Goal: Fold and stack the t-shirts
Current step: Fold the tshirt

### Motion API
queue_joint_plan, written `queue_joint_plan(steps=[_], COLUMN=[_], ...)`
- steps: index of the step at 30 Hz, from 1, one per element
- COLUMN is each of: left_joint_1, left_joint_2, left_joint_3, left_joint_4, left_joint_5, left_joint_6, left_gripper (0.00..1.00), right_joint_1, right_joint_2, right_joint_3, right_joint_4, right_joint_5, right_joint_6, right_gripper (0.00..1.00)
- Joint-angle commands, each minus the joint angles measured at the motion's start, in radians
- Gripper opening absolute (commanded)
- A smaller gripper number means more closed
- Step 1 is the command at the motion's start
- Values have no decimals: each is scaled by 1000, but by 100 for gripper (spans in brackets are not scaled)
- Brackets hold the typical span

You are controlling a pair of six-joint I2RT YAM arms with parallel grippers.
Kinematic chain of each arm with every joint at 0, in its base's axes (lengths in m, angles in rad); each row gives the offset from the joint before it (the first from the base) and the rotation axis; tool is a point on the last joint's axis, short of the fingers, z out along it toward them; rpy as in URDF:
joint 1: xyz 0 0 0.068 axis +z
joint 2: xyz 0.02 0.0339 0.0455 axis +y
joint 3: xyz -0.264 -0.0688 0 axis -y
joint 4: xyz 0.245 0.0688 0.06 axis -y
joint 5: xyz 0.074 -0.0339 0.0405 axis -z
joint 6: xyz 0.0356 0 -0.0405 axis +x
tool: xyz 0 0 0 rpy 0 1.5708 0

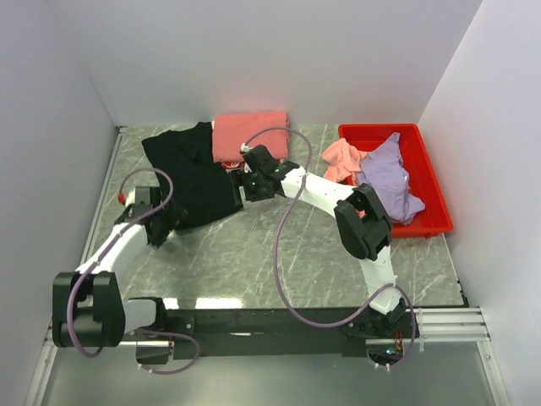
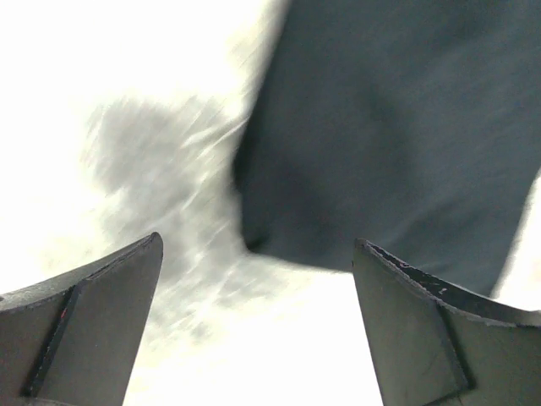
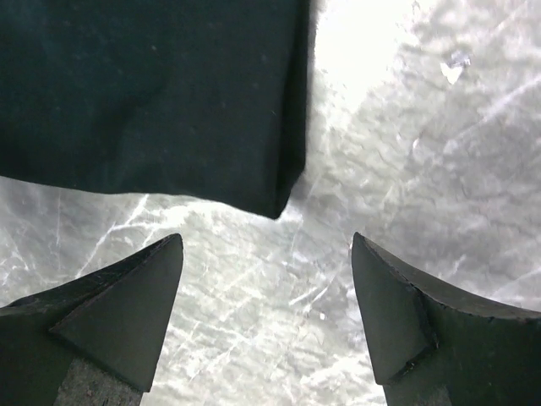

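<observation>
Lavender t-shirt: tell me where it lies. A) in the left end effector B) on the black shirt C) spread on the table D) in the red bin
D: the lavender t-shirt lies crumpled in the red bin, beside a pink one.

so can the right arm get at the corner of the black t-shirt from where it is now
Probably yes. The right gripper is open over the marble table, with the corner of the black t-shirt just ahead of its fingertips and nothing between them.
</observation>
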Motion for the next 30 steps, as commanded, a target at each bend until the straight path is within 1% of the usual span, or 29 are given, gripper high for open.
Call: queue_joint_plan(steps=[1, 2, 6, 8, 9, 11, 12, 14, 15, 17, 18, 19, 21, 23, 25, 28, 30], left_joint_1=[-3, -3, -2, -2, -2, -2, -2, -2, -2, -2, -2, -2, -2, -2, -2, -2, -2], left_joint_2=[-58, -55, -19, 24, 37, 73, 86, 106, 112, 119, 124, 138, 150, 162, 172, 169, 164], left_joint_3=[-78, -80, -63, -38, -28, -11, -6, -11, -24, -38, -46, -47, -52, -60, -69, -83, -98], left_joint_4=[40, 28, 25, 22, 23, 34, 35, 49, 64, 78, 78, 78, 81, 95, 98, 104, 110], left_joint_5=[35, 18, -37, -57, -60, -48, -43, -28, -19, -20, -31, -31, -25, -14, -11, -5, 0], left_joint_6=[-51, -52, -34, -23, -20, -9, -14, -12, -14, -15, -15, -12, -11, -15, -20, -23, -28], left_gripper=[99, 99, 89, 86, 81, 75, 68, 62, 54, 49, 44, 43, 39, 37, 34, 32, 31], right_joint_1=[-12, -14, -15, -15, -17, -20, -18, -20, -21, -23, -23, -24, -24, -24, -24, -23, -23], right_joint_2=[-16, -9, 29, 46, 52, 70, 76, 90, 95, 109, 115, 121, 142, 159, 167, 170, 178], right_joint_3=[52, 61, 96, 103, 107, 115, 121, 126, 135, 142, 153, 158, 178, 182, 176, 156, 152], right_joint_4=[-46, -50, -70, -69, -72, -78, -82, -84, -86, -87, -87, -87, -89, -89, -79, -55, -46], right_joint_5=[-9, -18, -29, -40, -38, -29, -27, -29, -30, -33, -36, -36, -52, -69, -84, -125, -154], right_joint_6=[33, 31, 28, 30, 31, 39, 41, 48, 50, 54, 54, 57, 62, 70, 79, 85, 91], right_gripper=[87, 87, 87, 86, 86, 86, 86, 85, 85, 81, 79, 75, 72, 64, 59, 54, 47])
